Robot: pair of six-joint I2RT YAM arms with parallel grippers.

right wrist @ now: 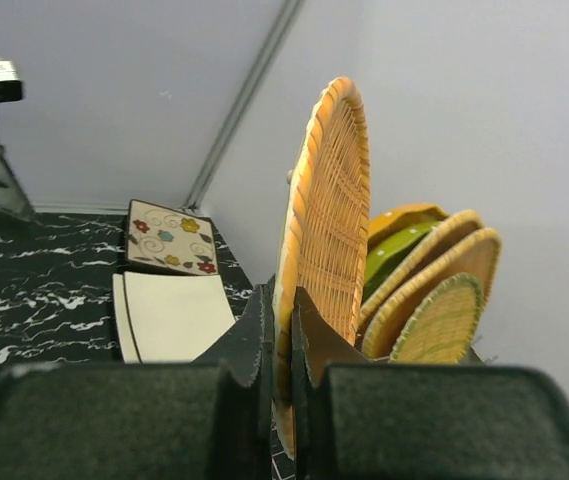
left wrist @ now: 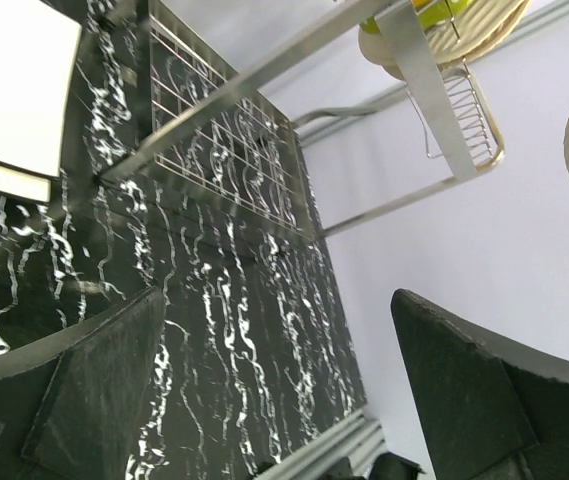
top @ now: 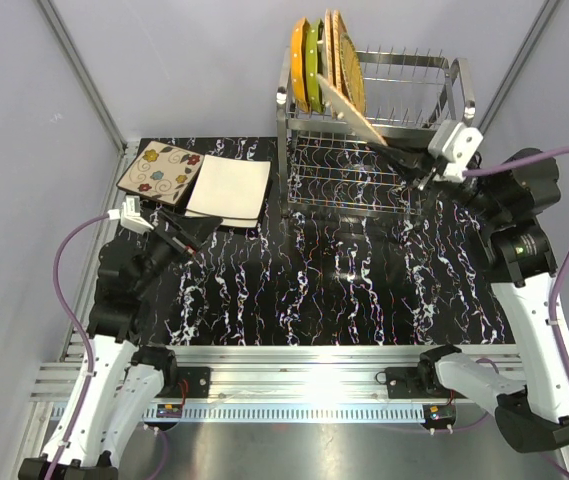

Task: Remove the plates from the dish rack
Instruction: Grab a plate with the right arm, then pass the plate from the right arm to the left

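1. Grip at the right gripper (right wrist: 282, 310): jaws clamped close together on the lower rim of a rounded woven orange-tan wicker plate (right wrist: 329, 220), which stands on edge straight ahead of them. Held at the rim, probably because only the edge offers a thin enough bite.
2. From above, tilted out from its neighbours over the upper tier of the tall shiny steel-wire dish rack (top: 364, 170). Cannot tell whether the bottom edge is clear of the prongs.
3. Beyond the jaws and to their right, behind the held plate: a round orange dotted plate (right wrist: 404, 218), a green plate (right wrist: 396, 252) and more tan wicker plates (right wrist: 444, 275). Upright, packed close in the rack, not yet unloaded.
4. Well to the left of the right jaws, flat on the black white-veined tabletop (top: 344, 290): a square beige floral plate (top: 161, 170) and a square white plate (top: 229, 188), side by side with edges meeting. Judged the set-down spot, so likely where the wicker plate belongs too.
5. Left gripper (top: 186, 238): jaws spread wide with nothing between them, well above the tabletop just beside the white plate's near edge. Looks held open to take the plate from the right gripper.
6. Next, by judgement: swing the plate left and down to the open left gripper and hand it over. Risk of it pivoting in so narrow a pinch.
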